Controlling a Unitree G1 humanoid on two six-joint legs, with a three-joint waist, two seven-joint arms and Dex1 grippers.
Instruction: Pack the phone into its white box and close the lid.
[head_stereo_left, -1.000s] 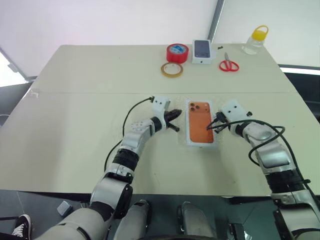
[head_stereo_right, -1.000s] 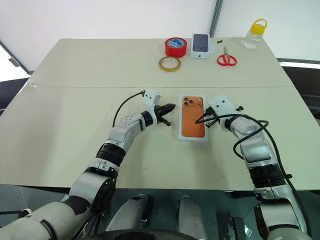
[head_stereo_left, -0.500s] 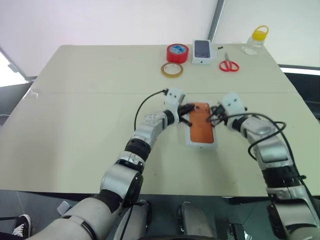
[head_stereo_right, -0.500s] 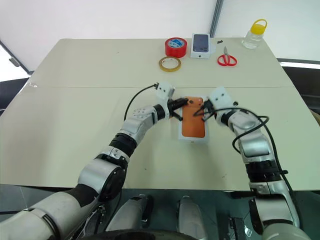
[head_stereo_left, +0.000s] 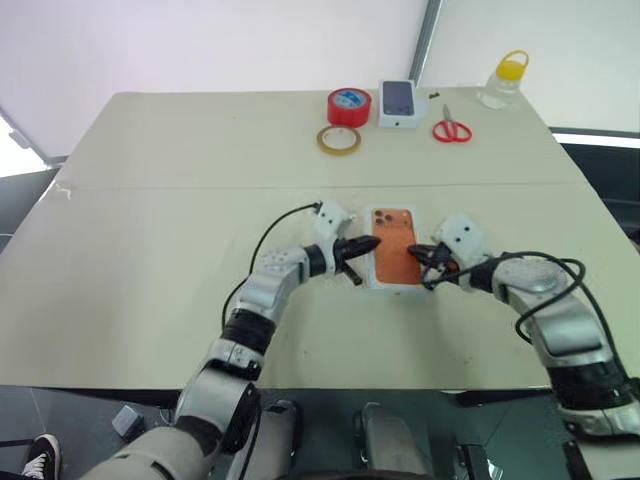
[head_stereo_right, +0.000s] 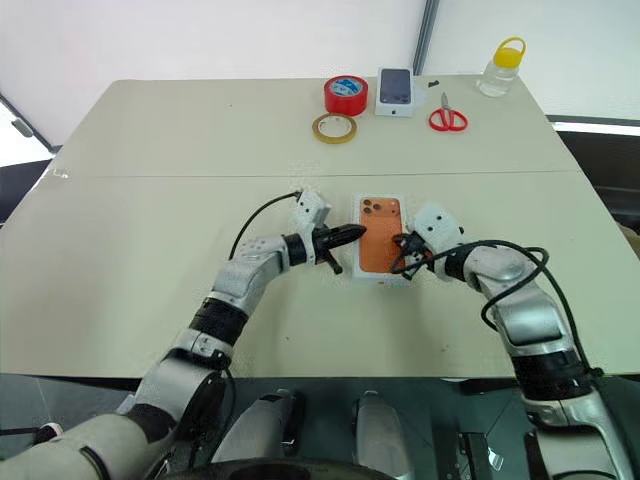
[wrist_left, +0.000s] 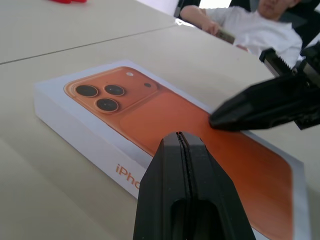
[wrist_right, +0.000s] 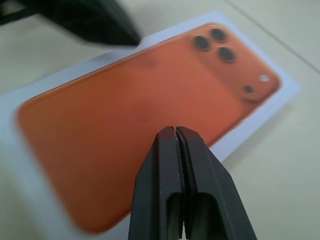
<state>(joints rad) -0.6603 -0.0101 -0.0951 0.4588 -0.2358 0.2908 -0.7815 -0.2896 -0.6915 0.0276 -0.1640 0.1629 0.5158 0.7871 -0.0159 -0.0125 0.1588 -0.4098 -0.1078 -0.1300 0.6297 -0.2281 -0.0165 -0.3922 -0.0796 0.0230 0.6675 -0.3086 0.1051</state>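
Starting at the left: the L gripper (head_stereo_left: 368, 243) comes in low from 9 o'clock of the box (head_stereo_left: 392, 232). Its jaws are pressed fully together with nothing btwn them, and the tip sits at the box's left long edge. From its wrist cam the tip hangs over that edge, but we can't tell if it touches.

The box lies mid-table (head_stereo_left: 150, 200), long axis running 12 to 6. The lid (wrist_left: 165, 107) is on it: white sides, and a top printed w/ an orange phone, lenses at the 12 o'clock end. It looks level and seated all round as far as we see. The phone itself is hidden; we judge it's inside.

The R gripper (head_stereo_left: 414, 251) is at approx 4 o'clock of the box, also clamped tight on nothing. Its tip rests on or just above the lid's printed face near the right edge.

At 12 o'clock, well apart, we see red tape (head_stereo_left: 348, 105), a tan tape ring (head_stereo_left: 339, 140), a small box w/ a dark phone on it (head_stereo_left: 397, 102), scissors (head_stereo_left: 451, 130) and a bottle (head_stereo_left: 503, 80).

Step in hand, as we read it, is the final seat check, so the task is nearly done. Next we'd press lightly along both long edges to confirm no gap. Then we'd lift both tips straight up so the box doesn't get dragged.
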